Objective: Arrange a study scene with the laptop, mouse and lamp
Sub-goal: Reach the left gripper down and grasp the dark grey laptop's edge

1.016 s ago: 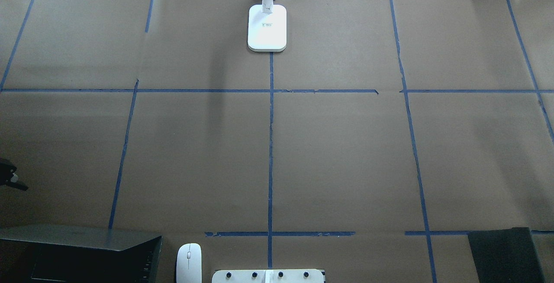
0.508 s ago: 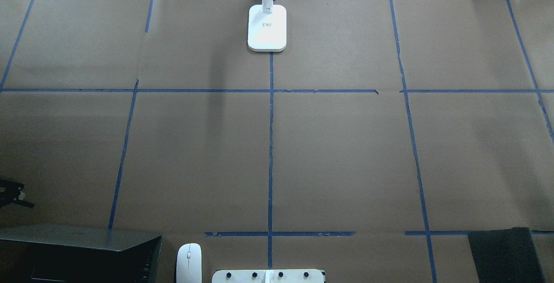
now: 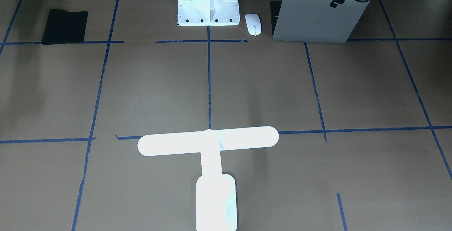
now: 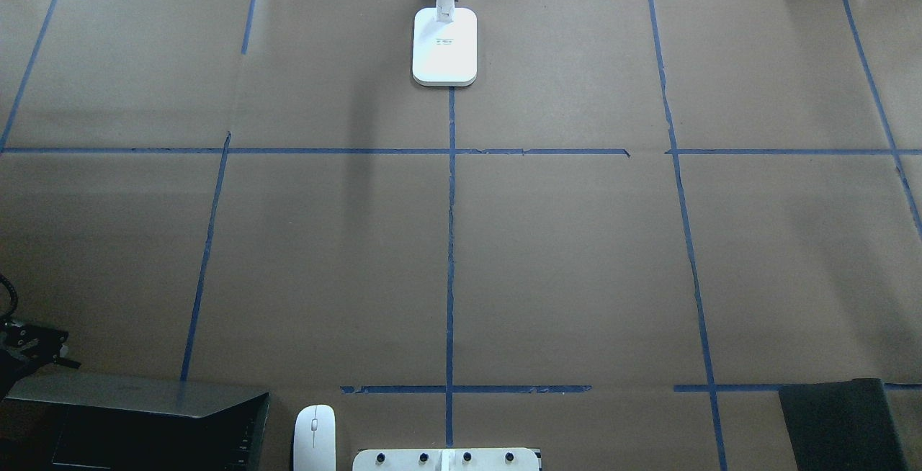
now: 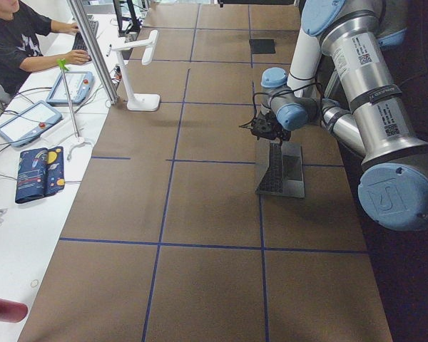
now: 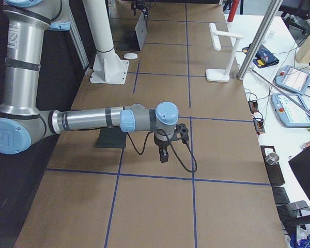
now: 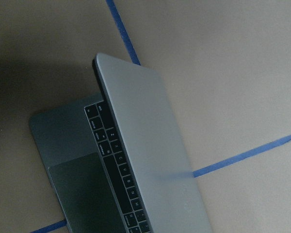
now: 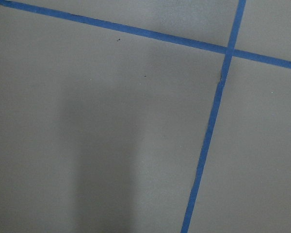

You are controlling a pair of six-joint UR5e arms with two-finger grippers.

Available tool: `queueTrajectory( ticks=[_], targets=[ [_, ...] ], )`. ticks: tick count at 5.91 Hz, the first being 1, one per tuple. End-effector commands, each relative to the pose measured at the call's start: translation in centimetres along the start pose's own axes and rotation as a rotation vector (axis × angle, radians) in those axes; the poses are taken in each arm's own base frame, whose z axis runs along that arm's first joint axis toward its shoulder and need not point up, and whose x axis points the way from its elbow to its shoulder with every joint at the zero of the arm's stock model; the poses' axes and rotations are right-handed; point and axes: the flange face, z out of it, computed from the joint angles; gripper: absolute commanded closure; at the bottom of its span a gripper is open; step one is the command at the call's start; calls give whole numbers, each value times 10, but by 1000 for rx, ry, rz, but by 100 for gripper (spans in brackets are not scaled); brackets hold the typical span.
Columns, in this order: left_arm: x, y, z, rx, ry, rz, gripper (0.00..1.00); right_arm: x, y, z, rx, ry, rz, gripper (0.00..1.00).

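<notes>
The silver-grey laptop (image 4: 137,413) stands open at the table's near left; it also shows in the front view (image 3: 317,22) and the left wrist view (image 7: 150,160). The white mouse (image 4: 314,436) lies just right of it. The glowing white lamp (image 3: 212,146) stands at the far middle, its base (image 4: 444,46) on the centre tape line. My left gripper (image 4: 32,347) hangs at the top edge of the laptop's lid, near its outer corner (image 3: 337,0); it is open. My right gripper (image 6: 164,154) hovers over bare paper beyond the black mat; it is open.
A black flat mat (image 4: 839,424) lies at the near right. The white bolted pedestal (image 4: 446,459) stands at the near middle. Blue tape lines divide the brown paper. A person and control tablets (image 5: 28,121) are beyond the far edge.
My left gripper has moved in from the table's left edge toward the robot, down to the top edge of the laptop's lid. Laptop, mouse and lamp have not moved.
</notes>
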Motion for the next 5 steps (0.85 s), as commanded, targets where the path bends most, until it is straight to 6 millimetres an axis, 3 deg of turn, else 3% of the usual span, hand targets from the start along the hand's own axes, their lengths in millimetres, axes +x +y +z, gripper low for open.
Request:
queueTrajectory(
  ticks=[1, 3, 5],
  targets=[
    [-1, 9, 12, 42, 33, -71, 0, -1, 0, -1, 3, 0, -2, 0],
    [1, 15, 13, 61, 80, -175, 2, -1, 1, -1, 1, 0, -3, 0],
    [0, 17, 16, 58, 76, -223, 13, -2, 0, -2, 4, 0, -3, 0]
  ],
)
